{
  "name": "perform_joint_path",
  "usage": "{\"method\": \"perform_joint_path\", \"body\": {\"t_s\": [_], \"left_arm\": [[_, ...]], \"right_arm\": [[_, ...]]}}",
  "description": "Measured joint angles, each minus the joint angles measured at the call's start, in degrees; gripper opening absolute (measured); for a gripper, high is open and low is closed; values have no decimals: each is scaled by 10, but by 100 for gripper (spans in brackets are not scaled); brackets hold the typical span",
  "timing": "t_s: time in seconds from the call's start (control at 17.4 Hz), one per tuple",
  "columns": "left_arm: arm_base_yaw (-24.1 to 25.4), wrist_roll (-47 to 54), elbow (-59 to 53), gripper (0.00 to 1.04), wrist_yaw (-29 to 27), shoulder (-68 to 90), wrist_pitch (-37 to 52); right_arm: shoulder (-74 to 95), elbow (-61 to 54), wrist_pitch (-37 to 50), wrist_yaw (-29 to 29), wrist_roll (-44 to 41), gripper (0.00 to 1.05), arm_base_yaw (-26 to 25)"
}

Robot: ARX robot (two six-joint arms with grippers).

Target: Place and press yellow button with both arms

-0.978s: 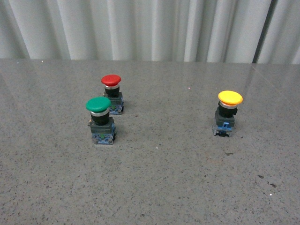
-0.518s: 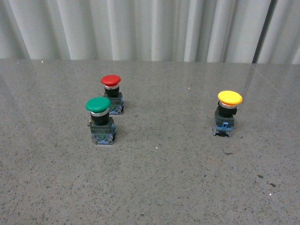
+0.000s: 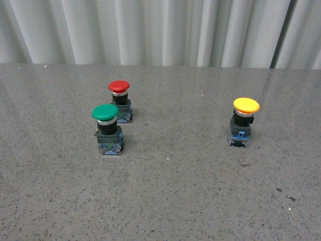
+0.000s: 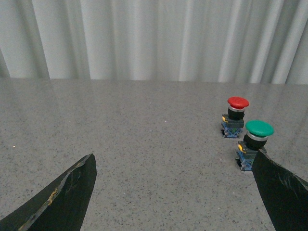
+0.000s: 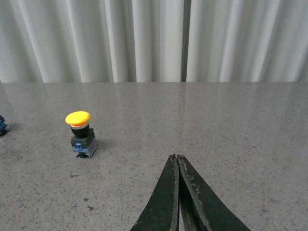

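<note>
The yellow button (image 3: 246,105) is stood upright on the surface's (image 3: 175,191) right side, nearer the right claw (image 5: 177,159), pressed together; the left claw (image 4: 173,192) is spread apart.

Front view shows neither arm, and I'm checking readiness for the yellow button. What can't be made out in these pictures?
- Green button, left wrist view: its base corner is hidden behind a finger of the open left gripper.
- Right gripper, right wrist view: jaws closed, cut off by the bottom edge.
- Yellow button, front view: base markings too small to read.
- Red button, front view: its base is partly hidden behind the green one.
</note>
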Motion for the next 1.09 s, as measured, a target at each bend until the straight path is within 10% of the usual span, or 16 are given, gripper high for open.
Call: {"method": "perform_joint_path", "body": {"t_s": [0.23,0.75,1.09], "left_arm": [[0,0,0,98,0,0,0],[0,0,0,98,0,0,0],[0,0,0,98,0,0,0]], "right_arm": [[0,0,1,0,0,2,0],[0,0,0,0,0,99,0],[0,0,1,0,0,98,0]]}}
